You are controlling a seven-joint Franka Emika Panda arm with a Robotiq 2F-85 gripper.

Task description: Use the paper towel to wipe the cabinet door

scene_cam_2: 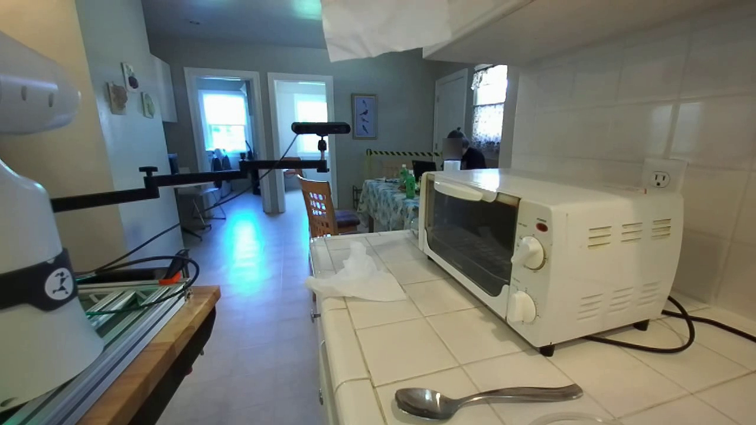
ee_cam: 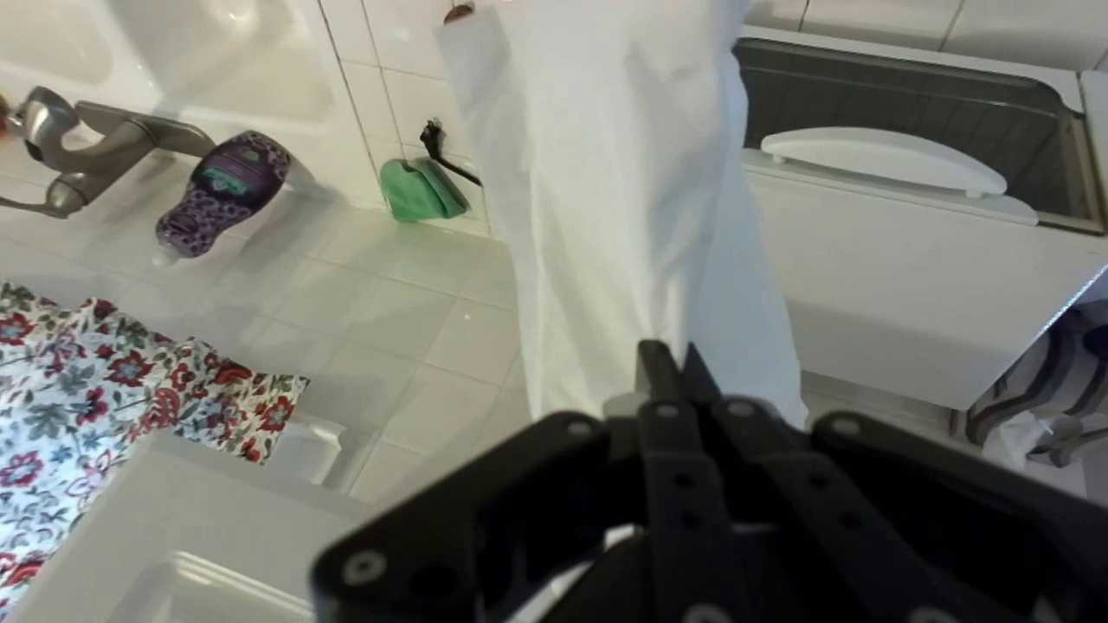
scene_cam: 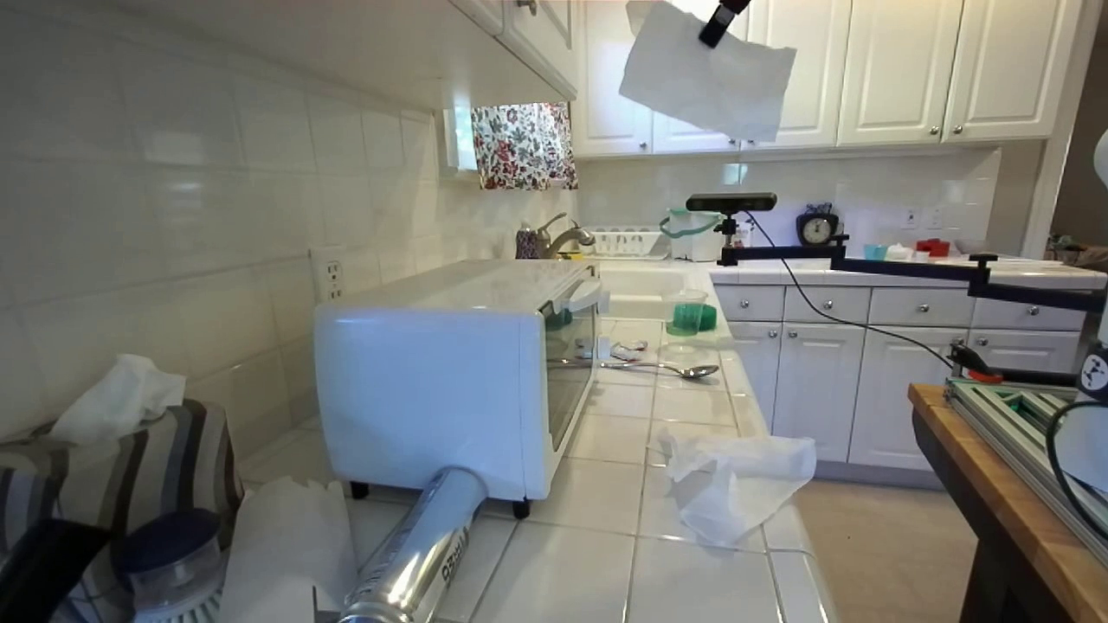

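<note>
A wrinkled white paper towel (scene_cam: 705, 91) hangs in the air, pinched near its upper part by my gripper (scene_cam: 711, 36). In the wrist view the gripper (ee_cam: 673, 353) is shut, with folds of the paper towel (ee_cam: 606, 190) gathered at the fingertips and draping away from them. Only the lower edge of the towel (scene_cam_2: 384, 29) shows at the top of an exterior view. A white upper cabinet door (scene_cam: 541, 30) is over the counter, and a white panelled cabinet door (ee_cam: 199, 528) fills the lower left of the wrist view. The towel appears apart from that door.
Below, a white toaster oven (scene_cam_2: 549, 254) stands on the tiled counter (scene_cam_2: 407, 342). Another crumpled white sheet (scene_cam: 740, 484) lies at the counter's edge. A foil roll (scene_cam: 424, 545), a spoon (scene_cam_2: 437, 403), and a camera on a black arm (scene_cam: 731, 202) are also around.
</note>
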